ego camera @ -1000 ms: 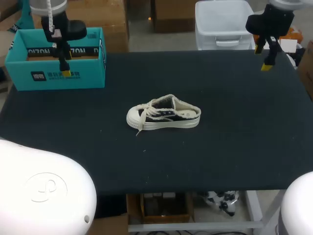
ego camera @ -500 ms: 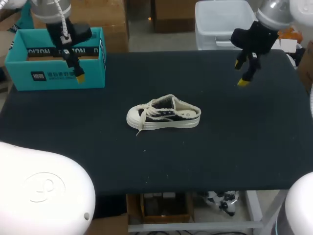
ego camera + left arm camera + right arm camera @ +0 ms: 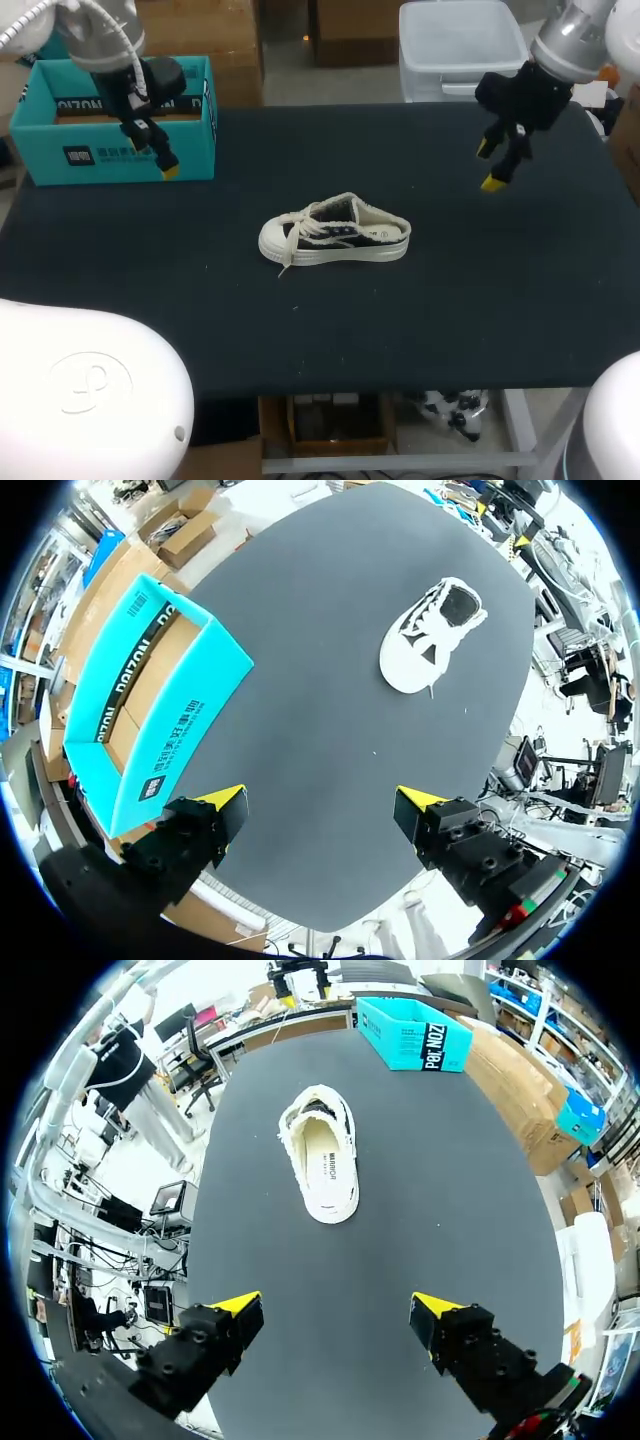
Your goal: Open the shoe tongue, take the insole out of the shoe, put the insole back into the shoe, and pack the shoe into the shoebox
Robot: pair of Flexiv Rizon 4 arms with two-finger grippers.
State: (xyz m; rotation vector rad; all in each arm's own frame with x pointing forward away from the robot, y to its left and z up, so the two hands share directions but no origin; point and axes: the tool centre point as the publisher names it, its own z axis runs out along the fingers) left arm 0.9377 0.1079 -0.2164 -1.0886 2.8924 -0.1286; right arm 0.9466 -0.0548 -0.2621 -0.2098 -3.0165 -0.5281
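One shoe [image 3: 335,232] sits sole-down at the middle of the black table [image 3: 480,300], with its one insole [image 3: 325,1165] inside. One open teal shoebox [image 3: 110,150] stands at the far left corner.

Left gripper [image 3: 320,800]: fingers spread wide, holding nothing, near the shoebox.

Right gripper [image 3: 335,1307]: fingers spread wide, holding nothing, well apart from the shoe.

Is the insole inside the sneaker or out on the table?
Inside: the cream insole lies flat within the black-and-cream canvas sneaker, as the right wrist view shows.
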